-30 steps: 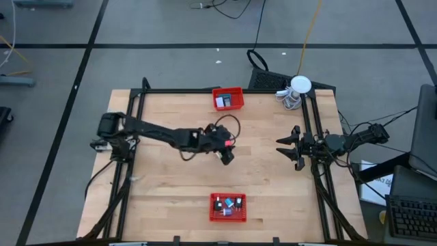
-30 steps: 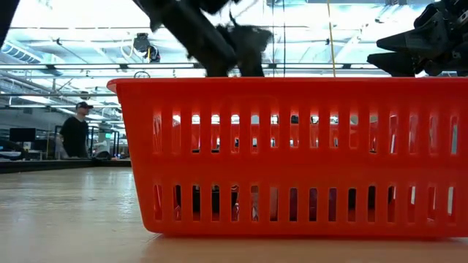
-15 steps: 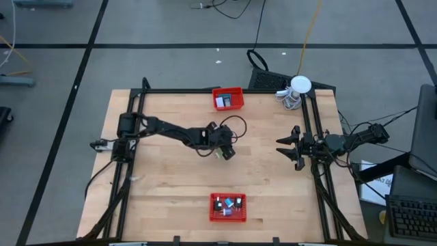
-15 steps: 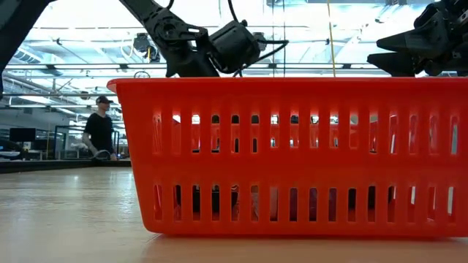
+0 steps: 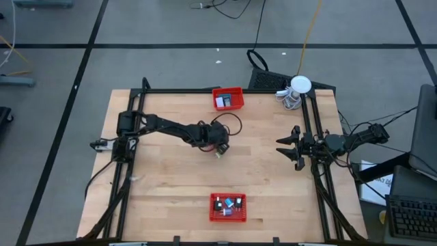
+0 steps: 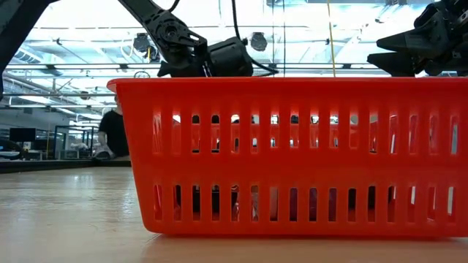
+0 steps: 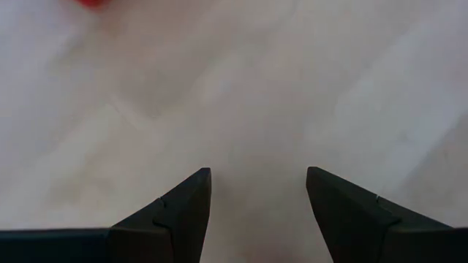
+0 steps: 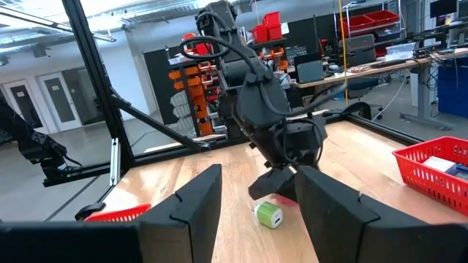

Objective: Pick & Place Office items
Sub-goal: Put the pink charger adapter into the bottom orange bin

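Pale wood tabletop (image 5: 171,178) carries two loose office items, a small red piece and, beside it, a small green-and-white plug (image 8: 268,215) lying on its side near the middle.

The main risk, as I judge it, is a blind descent. The left wrist view shows only bare wood between the left gripper (image 7: 256,172) fingers, so the plug sits outside their gap. If they close from this pose they would grab nothing, or one tip would clip the plug. It looks boxy, so a nudge could send it sliding across the smooth board. A grip on its corner could also squeeze it out of the pads.

The right wrist view shows the plug on the table just under and slightly to one side of the left fingertips, apart from them and not between them. From above it shows as a pale speck just beyond the tips, toward the near edge of the table. The left fingers stand wide apart and hold nothing.

A near basket (image 5: 227,208) with several small coloured pieces lies well beyond the plug from the tips. A far basket (image 5: 228,98) with a white piece sits well off behind the gripper.

The right gripper (image 5: 281,146) waits at the right rail, well apart from the plug, fingers spread and empty.
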